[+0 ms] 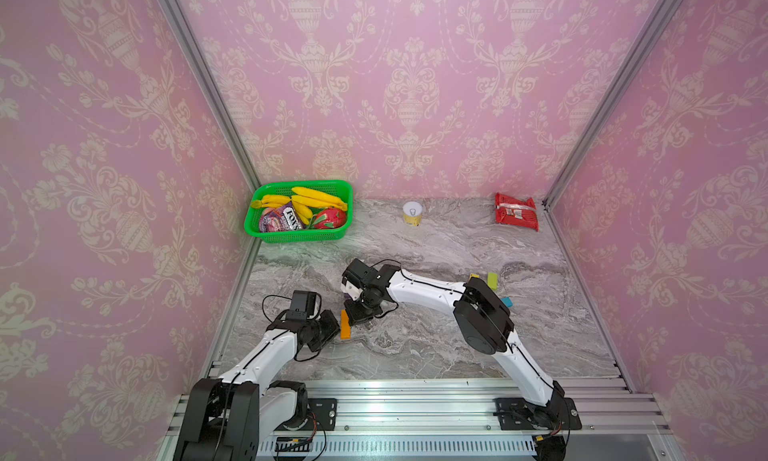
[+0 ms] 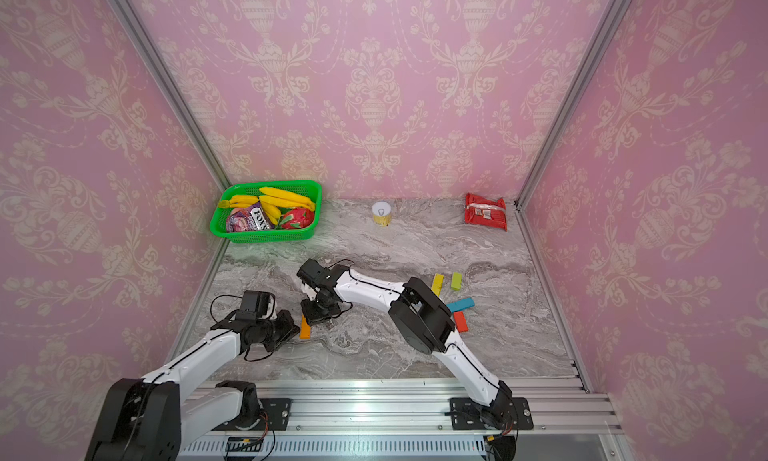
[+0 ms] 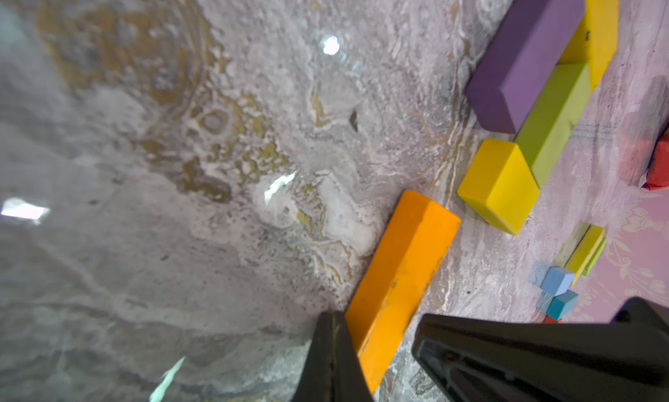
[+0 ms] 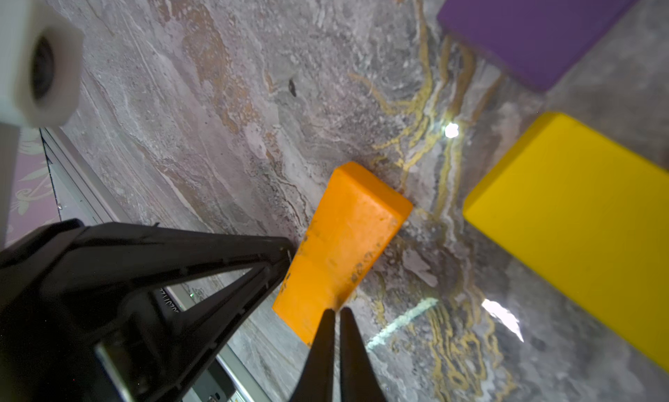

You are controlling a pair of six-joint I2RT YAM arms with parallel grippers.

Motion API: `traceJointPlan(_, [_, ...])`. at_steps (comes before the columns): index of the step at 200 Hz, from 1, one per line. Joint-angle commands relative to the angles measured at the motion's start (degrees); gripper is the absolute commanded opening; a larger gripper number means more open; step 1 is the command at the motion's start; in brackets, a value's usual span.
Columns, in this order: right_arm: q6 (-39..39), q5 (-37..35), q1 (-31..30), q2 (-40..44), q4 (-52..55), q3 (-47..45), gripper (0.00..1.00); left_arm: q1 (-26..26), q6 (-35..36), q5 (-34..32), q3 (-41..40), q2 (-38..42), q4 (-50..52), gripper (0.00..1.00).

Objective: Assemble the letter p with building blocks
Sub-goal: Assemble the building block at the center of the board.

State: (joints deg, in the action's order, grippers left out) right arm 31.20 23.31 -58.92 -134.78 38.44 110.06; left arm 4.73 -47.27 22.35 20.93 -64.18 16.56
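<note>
Closed tips of my left gripper (image 3: 331, 318) touch one long side of the orange block (image 3: 402, 269), lower centre of the left wrist frame; the right gripper (image 4: 336, 315), also shut, flanks the other. That block's long axis points up-right toward the yellow block (image 3: 499, 186), a gap short of it, and I judge both arms equally near

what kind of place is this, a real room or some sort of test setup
Most likely a robot test booth, not a lived-in room: pink patterned wallpaper panels set in a bare aluminium frame, two white-and-black robot arms mounted on a metal rail, and a marble-look tabletop.
</note>
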Motion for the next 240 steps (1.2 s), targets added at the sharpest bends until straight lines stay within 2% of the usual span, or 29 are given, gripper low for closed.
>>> traceJointPlan(1, [-0.87, 0.69, -0.06, -2.24, 2.65, 1.58, 0.09, 0.39, 0.50, 0.28, 0.31, -1.88, 0.35, 0.00])
traceJointPlan(108, [-0.03, -2.02, 0.16, 4.78, 0.14, -6.73, 0.09, 0.51, 1.34, -1.32, 0.24, 1.09, 4.21, 0.00])
traceJointPlan(168, [-0.36, 0.29, -0.15, 2.25, 0.50, -4.77, 0.09, 2.52, 0.97, -1.65, 0.33, 3.27, 5.46, 0.00])
traceJointPlan(240, [-0.36, 0.52, 0.01, -1.08, 1.93, -0.34, 0.09, 2.78, 0.25, -1.95, 0.54, -0.43, 2.79, 0.00])
